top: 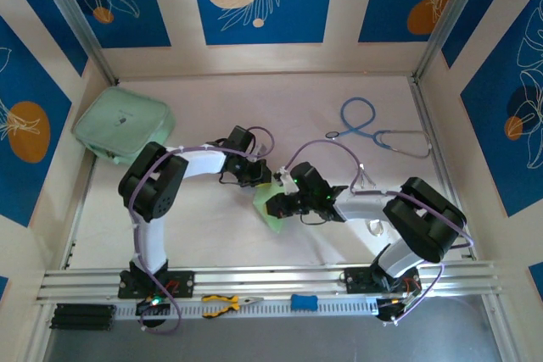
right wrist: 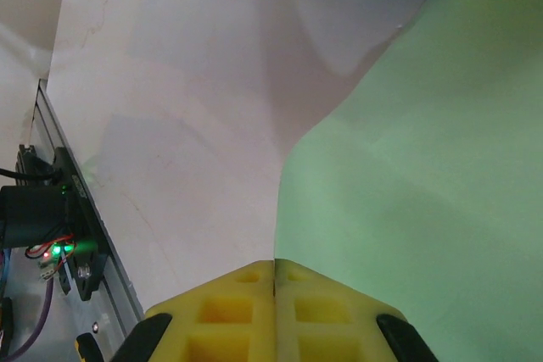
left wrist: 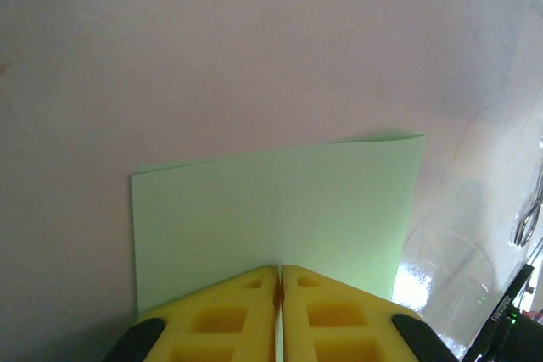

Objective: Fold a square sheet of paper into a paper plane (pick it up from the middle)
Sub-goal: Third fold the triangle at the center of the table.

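The two arms are meeting in the middle of the worktop (top: 212, 239). The left pincer (left wrist: 279, 270) has its yellow fingers (left wrist: 221, 320) still slightly open at one edge of the square sheet of paper (left wrist: 280, 201). The right pincer (right wrist: 274, 265) is squeezed shut, and it is pinching the same light-green sheet at another edge. The paper is hanging from the right pincer, bending a little, just above the white top. A thick mint-green pouch (top: 124, 125) is lying far off at the back left. A blue stethoscope (top: 373, 130) is lying at the back right.
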Robot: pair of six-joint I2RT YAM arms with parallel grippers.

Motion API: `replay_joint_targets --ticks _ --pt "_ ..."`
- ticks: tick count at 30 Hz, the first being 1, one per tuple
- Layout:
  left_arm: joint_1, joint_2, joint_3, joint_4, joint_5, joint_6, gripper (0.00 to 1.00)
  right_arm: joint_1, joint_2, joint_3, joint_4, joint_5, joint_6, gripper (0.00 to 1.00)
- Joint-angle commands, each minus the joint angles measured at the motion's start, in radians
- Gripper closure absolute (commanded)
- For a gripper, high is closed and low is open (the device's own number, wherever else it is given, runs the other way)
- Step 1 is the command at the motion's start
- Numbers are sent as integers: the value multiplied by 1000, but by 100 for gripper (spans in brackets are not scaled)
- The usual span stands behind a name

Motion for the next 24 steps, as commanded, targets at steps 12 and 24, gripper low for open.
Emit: replay_joint_targets --ticks 12,24 --pt "-9 -1 -3 -53 -28 18 89 -39 -6 2 -99 46 -101 97" --pt "-14 -8 -16 -43 -34 -5 89 -4 -6 33 -156 167 -159 97"
